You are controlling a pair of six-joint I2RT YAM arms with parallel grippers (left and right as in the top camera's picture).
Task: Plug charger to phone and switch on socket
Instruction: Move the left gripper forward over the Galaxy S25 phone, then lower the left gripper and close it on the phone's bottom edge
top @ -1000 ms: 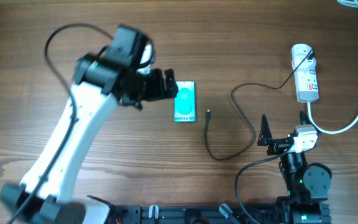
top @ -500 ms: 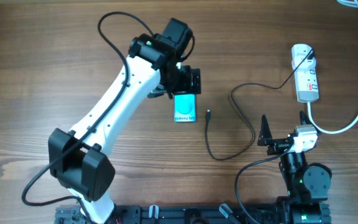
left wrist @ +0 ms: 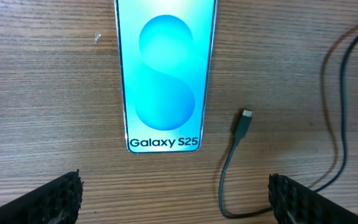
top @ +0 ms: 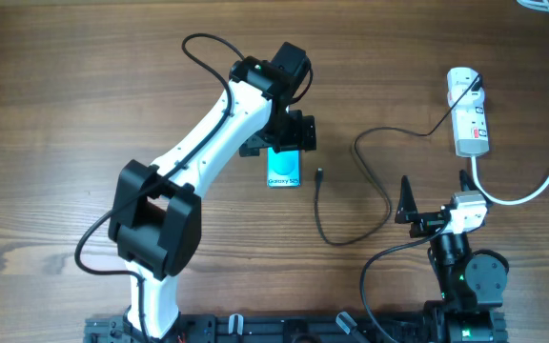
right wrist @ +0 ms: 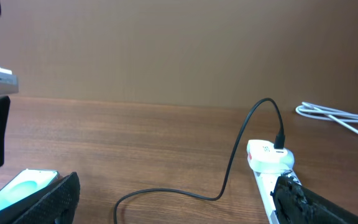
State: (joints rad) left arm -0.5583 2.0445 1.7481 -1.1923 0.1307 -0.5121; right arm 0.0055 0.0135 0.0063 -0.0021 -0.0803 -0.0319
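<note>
Flat on the table: phone, white-edged, teal screen with pale oval shapes, "Galaxy S25" at its near end. It lies just ahead of the left gripper, centred between the wide-spread, empty fingers. The charger has its metal tip just right of the phone. The right gripper is equally wide and empty, with the socket ahead to its right.

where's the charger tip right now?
Overhead view: charger tip lies loose on the table, just right of the phone, near its Galaxy-text end, unplugged.
</note>
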